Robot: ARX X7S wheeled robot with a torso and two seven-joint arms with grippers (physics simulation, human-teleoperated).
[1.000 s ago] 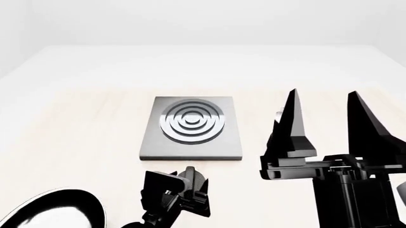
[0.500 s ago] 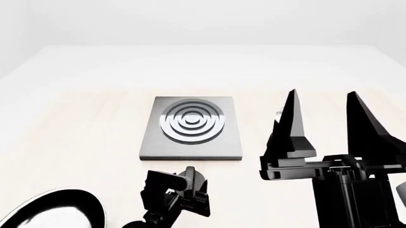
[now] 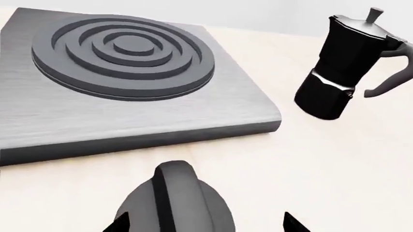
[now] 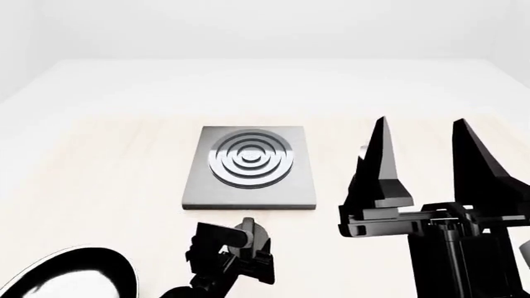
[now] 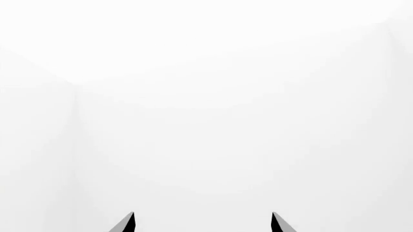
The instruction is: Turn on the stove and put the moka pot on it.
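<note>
The stove [image 4: 250,166] is a flat dark-grey plate with a ringed burner [image 3: 123,53], lying mid-table. Its black round knob [image 3: 174,203] sits on the table just in front of the plate, also visible in the head view [image 4: 253,233]. My left gripper [image 3: 205,223] is open, one fingertip at each side of the knob. The moka pot [image 3: 345,63] stands upright to the right of the stove; in the head view my right arm almost wholly hides it. My right gripper [image 4: 418,127] is raised, open and empty, fingers pointing up.
A black round frying pan [image 4: 66,273] lies at the near left corner. The right wrist view shows only white wall beyond the right gripper [image 5: 203,222]. Light wooden table [image 4: 108,174] spreads round the stove.
My left gripper has edged slightly lower and nearer around the knob. The right arm, stove and pot have stayed put.
</note>
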